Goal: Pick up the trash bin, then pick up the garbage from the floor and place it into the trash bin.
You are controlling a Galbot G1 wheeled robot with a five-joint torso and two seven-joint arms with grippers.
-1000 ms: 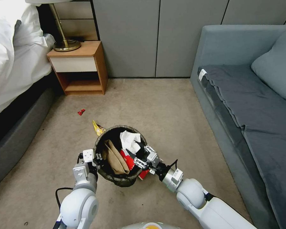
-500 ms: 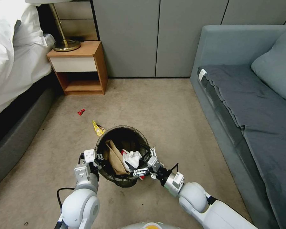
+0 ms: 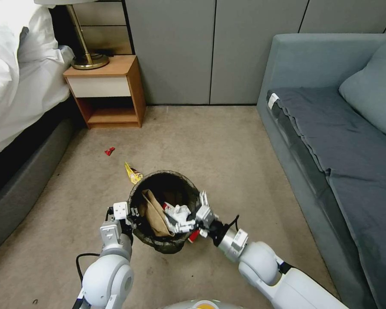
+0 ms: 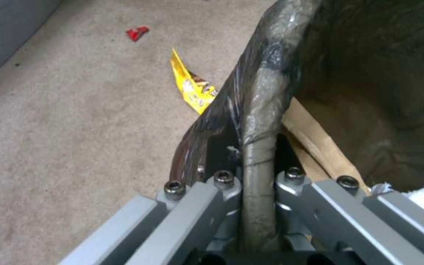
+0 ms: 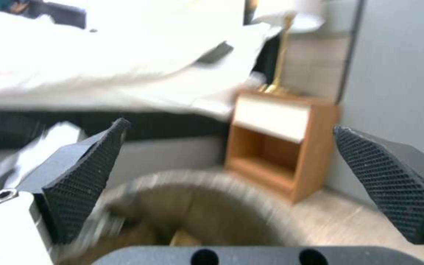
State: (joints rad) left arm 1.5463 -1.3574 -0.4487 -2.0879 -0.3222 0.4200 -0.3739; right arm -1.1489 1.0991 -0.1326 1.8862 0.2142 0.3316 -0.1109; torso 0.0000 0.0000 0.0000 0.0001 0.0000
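The trash bin point(image 3: 158, 247) hangs just above the carpet, its dark liner folded over the rim. My left gripper point(image 3: 131, 213) is shut on the near-left rim; the left wrist view shows the rim point(image 4: 266, 95) clamped in the left gripper point(image 4: 257, 162). Inside lie a brown paper bag point(image 3: 155, 213), a white tissue point(image 3: 181, 212) and a red-and-white wrapper point(image 3: 167, 207). My right gripper point(image 3: 192, 213) is open over the bin's right rim and holds nothing; in its wrist view the right gripper point(image 5: 241, 180) has its pads point(image 5: 87, 176) wide apart. On the floor lie garbage pieces: a yellow foil wrapper point(image 3: 133, 173) and a red scrap point(image 3: 110, 150).
A wooden nightstand point(image 3: 109, 92) with a brass lamp point(image 3: 88, 60) stands at the back left beside the bed point(image 3: 17, 86). A grey sofa point(image 3: 330, 141) runs along the right. Grey wall panels close the back. A bit of red point(image 3: 194, 235) shows outside the rim under my right wrist.
The white tissue has dropped from high at the bin's mouth down among the other pieces inside. My right gripper has swung a little inward over the rim. The left arm holds still.
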